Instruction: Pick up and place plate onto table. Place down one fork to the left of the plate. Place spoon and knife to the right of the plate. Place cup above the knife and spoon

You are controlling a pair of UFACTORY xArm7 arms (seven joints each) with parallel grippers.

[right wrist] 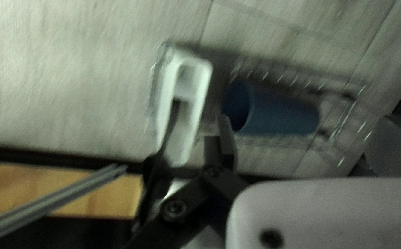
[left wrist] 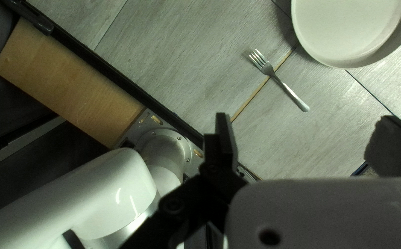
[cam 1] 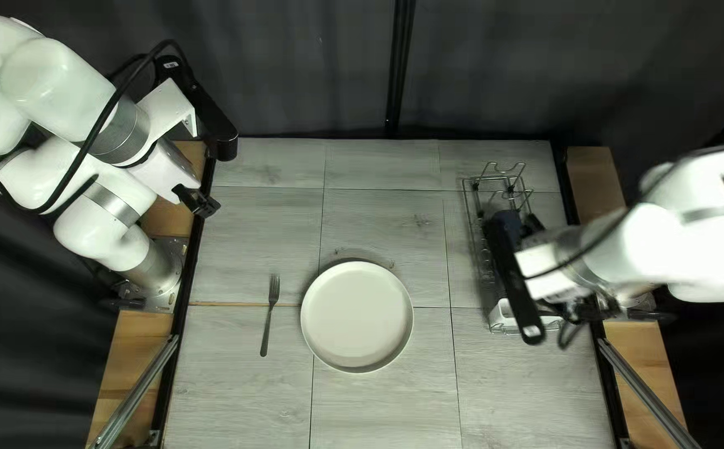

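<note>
- In the right wrist view everything is smeared: the blue cup (right wrist: 273, 112) lies on its side in the wire rack (right wrist: 290, 141), whose wires show only as streaks.
- A dark streak (right wrist: 168, 128) crosses the white holder (right wrist: 186, 100) beside the cup; what it is cannot be told.
- In the top left view the right arm (cam 1: 649, 249) is blurred and covers most of the rack, most of the cup and part of the holder.
- In the left wrist view the plate (left wrist: 345, 31) is cut off by the edge.
- The left arm (cam 1: 56, 125) runs off the top left view's edge.
</note>
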